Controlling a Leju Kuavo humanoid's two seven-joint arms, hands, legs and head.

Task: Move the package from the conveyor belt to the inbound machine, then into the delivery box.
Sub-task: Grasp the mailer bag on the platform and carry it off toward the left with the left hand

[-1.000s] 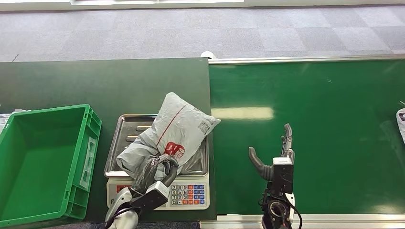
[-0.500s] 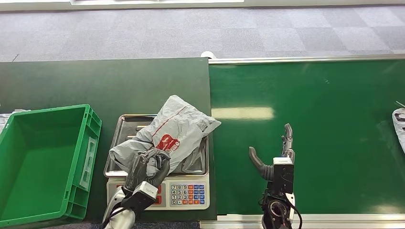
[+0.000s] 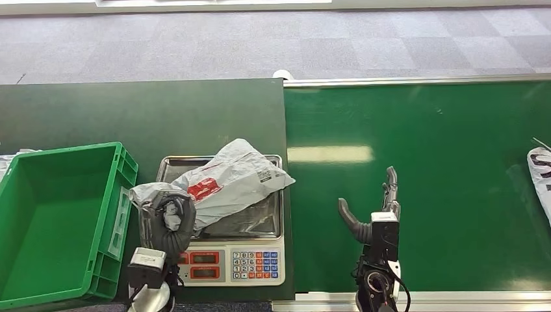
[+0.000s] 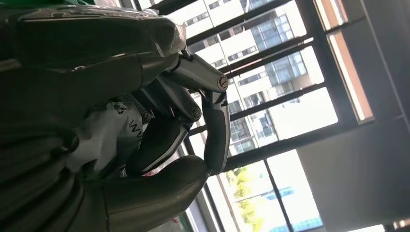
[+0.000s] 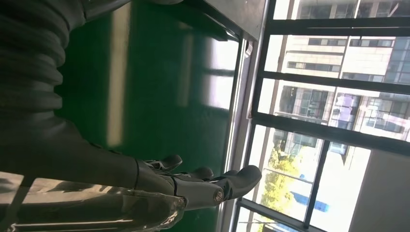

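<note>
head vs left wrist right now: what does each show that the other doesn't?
Head view alone: the scale with its tray, the green crate, the conveyor belt, the right hand with fingers apart, holding nothing, and a second package at the belt's far right. Left wrist view alone: windows with buildings outside. Both: the left hand gripping the grey package.

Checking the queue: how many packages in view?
2. One package over the scale, held by the left hand; another package at the belt's right edge, partly cut off.
</note>
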